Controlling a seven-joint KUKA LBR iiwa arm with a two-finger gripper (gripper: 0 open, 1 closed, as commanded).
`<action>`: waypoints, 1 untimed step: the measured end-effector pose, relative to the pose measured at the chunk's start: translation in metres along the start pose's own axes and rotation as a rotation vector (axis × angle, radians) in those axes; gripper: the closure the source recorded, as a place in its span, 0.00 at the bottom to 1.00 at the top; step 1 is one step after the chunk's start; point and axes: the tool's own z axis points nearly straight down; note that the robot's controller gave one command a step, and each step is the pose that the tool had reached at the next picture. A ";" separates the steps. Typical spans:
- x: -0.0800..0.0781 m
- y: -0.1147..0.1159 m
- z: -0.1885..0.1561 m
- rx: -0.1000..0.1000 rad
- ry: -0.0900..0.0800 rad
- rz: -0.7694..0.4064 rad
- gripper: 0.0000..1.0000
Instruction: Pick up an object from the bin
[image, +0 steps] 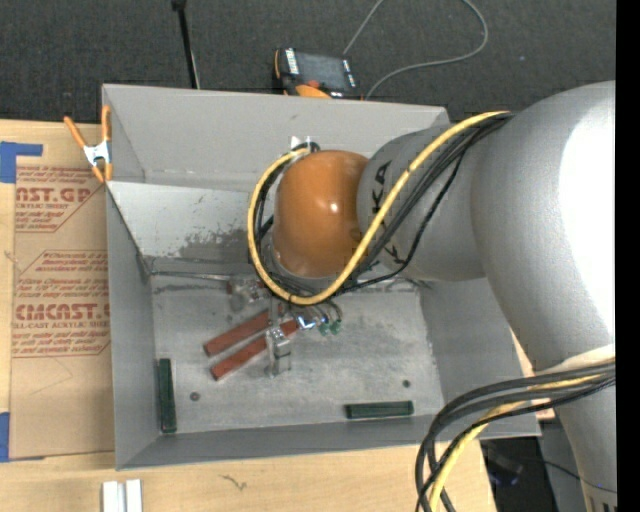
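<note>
Nearest, on the camera side of the two red-brown strips (235, 340), a dark green bar (380, 408) lies flat by the front wall. A second green bar (165, 395) lies left of the strips along the side wall. Both look rigid, matte and square-edged. The strips, slim, flat and side by side, rest on the scuffed floor of the grey metal bin (400, 350). The gripper (277, 348) is down at their right end; I cannot tell whether it is apart or clamped. Nothing looks lifted, so grasp and raise seem left to do. Beyond the strips bulges the glossy orange wrist cover (315, 215).

dark floor (520, 50) beyond, pale wooden tabletop (300, 488) below
</note>
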 end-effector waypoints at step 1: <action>0.018 -0.014 -0.010 -0.001 0.002 0.036 0.00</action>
